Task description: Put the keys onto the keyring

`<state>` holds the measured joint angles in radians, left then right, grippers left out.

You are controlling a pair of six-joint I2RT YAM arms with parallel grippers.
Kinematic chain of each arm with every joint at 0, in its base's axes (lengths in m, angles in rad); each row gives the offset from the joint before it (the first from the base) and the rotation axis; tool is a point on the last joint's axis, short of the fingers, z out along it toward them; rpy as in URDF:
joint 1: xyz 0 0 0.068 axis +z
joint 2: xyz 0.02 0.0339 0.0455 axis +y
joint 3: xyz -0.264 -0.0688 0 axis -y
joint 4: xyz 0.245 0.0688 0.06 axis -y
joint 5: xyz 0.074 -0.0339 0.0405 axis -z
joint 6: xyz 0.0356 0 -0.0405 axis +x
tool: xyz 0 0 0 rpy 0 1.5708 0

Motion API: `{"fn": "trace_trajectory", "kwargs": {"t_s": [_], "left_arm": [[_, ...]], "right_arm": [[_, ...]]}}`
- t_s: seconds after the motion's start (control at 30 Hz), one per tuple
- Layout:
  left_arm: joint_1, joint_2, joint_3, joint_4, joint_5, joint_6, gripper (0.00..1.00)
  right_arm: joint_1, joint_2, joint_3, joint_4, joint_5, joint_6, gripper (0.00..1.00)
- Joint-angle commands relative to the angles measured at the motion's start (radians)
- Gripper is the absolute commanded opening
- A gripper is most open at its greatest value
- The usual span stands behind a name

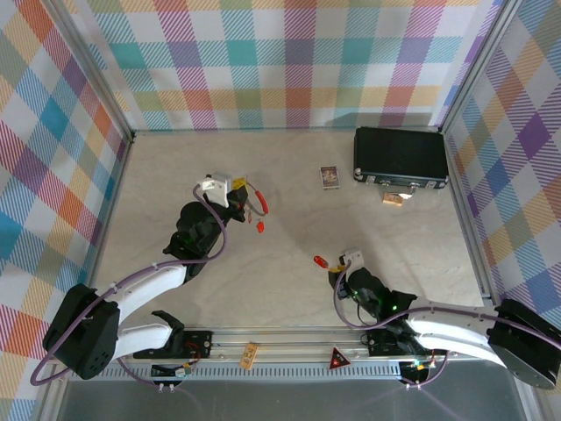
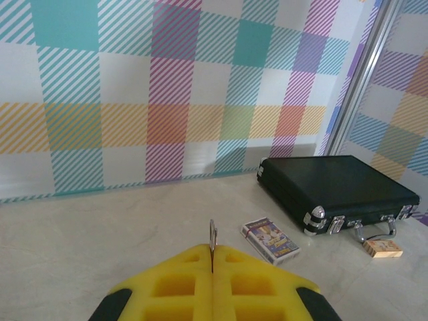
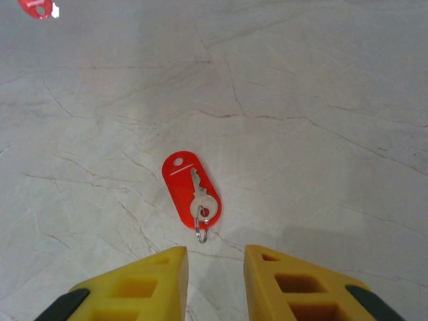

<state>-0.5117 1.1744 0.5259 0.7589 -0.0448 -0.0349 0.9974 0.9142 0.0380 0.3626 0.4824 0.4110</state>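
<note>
We see the left gripper point(image 2: 212, 255) closed flat. Its yellow fingers pinch a thin metal loop that stands up from the seam between them. From above, that loop reads as the keyring point(image 1: 255, 204), which juts out to the right of the gripper at centre left of the table and carries red sections. We judge it is held out this way so that a key can be brought to it, while the firm pinch stops it from turning. The right gripper point(image 3: 215, 259) hangs low over the table with its jaws partly apart and nothing between them. Just ahead of its tips, in the middle of the wrist view, a red key point(image 3: 190, 190) lies flat. Its small split ring points toward the gripper, and we think that end is the easiest to pinch. A second key point(image 3: 37, 7) sits in the upper left corner of that view; we take it to be the one lying just below the keyring from above. The step in hand looks like picking up the near key. The case point(image 1: 401, 156), card point(image 1: 330, 177) and block point(image 1: 394, 200) lie well apart at upper right.
</note>
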Motion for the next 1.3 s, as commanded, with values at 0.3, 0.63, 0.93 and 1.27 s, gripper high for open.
{"fn": "trace_trajectory", "kwargs": {"t_s": [0.3,0.63,0.93,1.27], "left_arm": [[0.001,-0.006,0.011,0.052,0.020,-0.018,0.00],[0.000,-0.017,0.008,0.043,0.018,-0.020,0.00],[-0.001,-0.018,0.006,0.040,0.014,-0.015,0.00],[-0.001,-0.021,0.008,0.034,0.012,-0.010,0.00]], "right_arm": [[0.033,0.132,0.004,0.174,0.028,-0.005,0.28],[0.034,0.299,0.009,0.305,0.034,0.011,0.24],[0.034,0.440,0.031,0.393,0.048,0.007,0.17],[0.034,0.412,0.073,0.325,0.047,-0.042,0.00]]}}
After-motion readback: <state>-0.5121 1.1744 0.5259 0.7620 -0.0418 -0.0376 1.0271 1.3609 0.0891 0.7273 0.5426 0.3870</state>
